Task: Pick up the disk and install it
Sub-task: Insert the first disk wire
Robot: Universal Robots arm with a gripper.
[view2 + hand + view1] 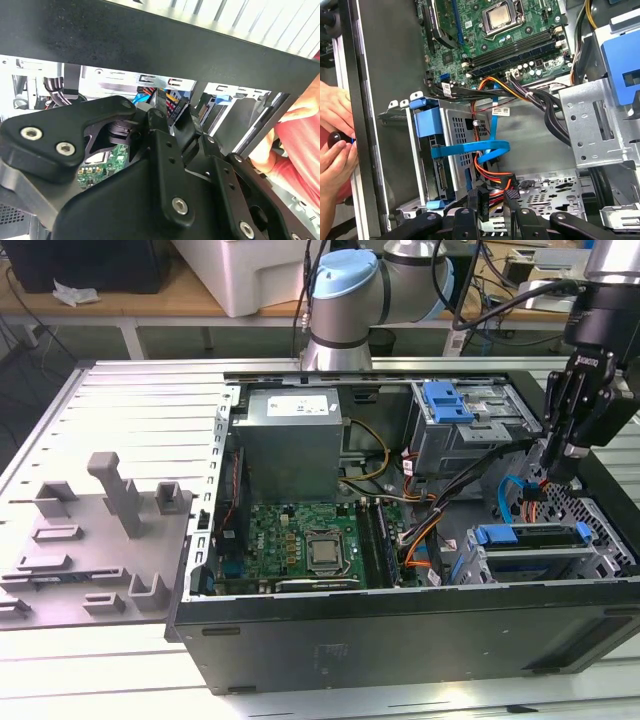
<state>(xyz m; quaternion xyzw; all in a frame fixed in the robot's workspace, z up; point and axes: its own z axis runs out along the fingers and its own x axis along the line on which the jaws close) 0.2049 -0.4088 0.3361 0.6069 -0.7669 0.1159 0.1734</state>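
The disk (525, 537) sits in the lower drive cage of the open computer case (400, 630), at the exterior view's right, with its blue carrier bracket facing up. In the first wrist view the disk (429, 122) stands edge-on in that cage with a blue ribbon cable (470, 149) running from it. My gripper (548, 478) hangs just above and behind the cage, over the perforated case wall. Its fingertips (481, 196) are drawn close together with nothing held, next to the orange and black cables. The gripper (172, 117) also points into the case in the second wrist view.
Inside the case are a grey power supply box (290, 435), the motherboard (310, 540), an upper drive cage with a blue latch (447, 400) and cable bundles (425, 530). A person's hands (335, 145) are at the case's outer wall. A grey fixture (100, 530) lies at the exterior view's left.
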